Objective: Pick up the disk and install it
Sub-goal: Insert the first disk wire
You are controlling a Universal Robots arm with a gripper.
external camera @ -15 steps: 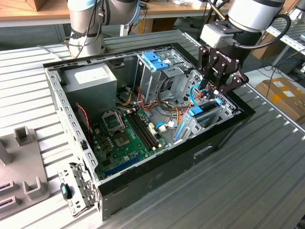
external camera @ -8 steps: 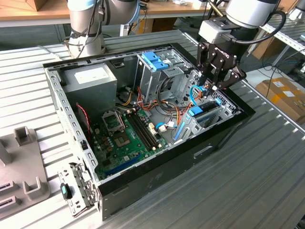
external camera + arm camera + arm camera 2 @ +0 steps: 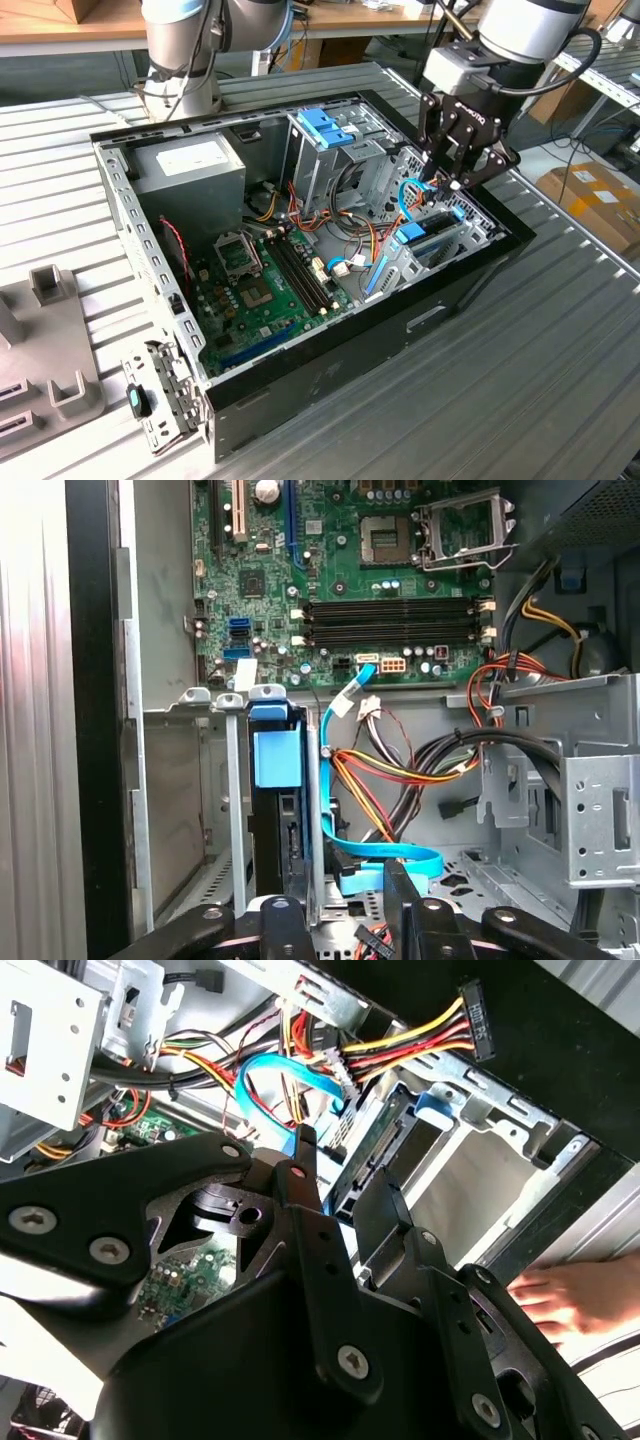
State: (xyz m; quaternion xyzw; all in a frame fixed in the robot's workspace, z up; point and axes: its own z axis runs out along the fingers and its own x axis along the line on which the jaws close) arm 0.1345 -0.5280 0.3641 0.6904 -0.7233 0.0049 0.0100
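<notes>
**Inspector:** Largest items first?

**Assistant:** Slatted metal table (image 3: 560, 330), carrying an open computer case (image 3: 330, 370) with its interior exposed. Robot arm (image 3: 520, 30) poised above the case's end on the exterior view's right.

**Inspector:** Inside the case?

**Assistant:** Grey power supply box (image 3: 190, 165) in the far corner on the exterior view's left. Green motherboard (image 3: 265, 285) flat on the case floor. Metal drive cage (image 3: 325, 165) near the middle of the far wall, topped by a blue clip (image 3: 325, 128). Drive bay (image 3: 236, 810) directly under the arm.

**Inspector:** Claw state?

**Assistant:** Gripper (image 3: 340, 880) low over the drive bay. Fingers (image 3: 310, 1230) apart by a moderate gap and clamped on nothing. One fingertip in line with the disk's edge, contact not determinable. The other over the cables beside the bay.

**Inspector:** Location of the disk?

**Assistant:** Disk (image 3: 280, 830) standing on edge in the drive bay, between the bay's two metal walls, light-blue end toward the motherboard. In the case, not in the claw.

**Inspector:** Smaller items?

**Assistant:** Bundle of red, yellow and black power cables (image 3: 400, 770) just beside the bay. Light-blue data cable (image 3: 385, 858) looped over that bundle. Person's hand (image 3: 565, 1295) in the second wrist view, fingers at the case's outer edge. Small blue latch piece (image 3: 140, 402) on a loose metal bracket (image 3: 165, 410), lying on the table near the case corner on the exterior view's left.
</notes>
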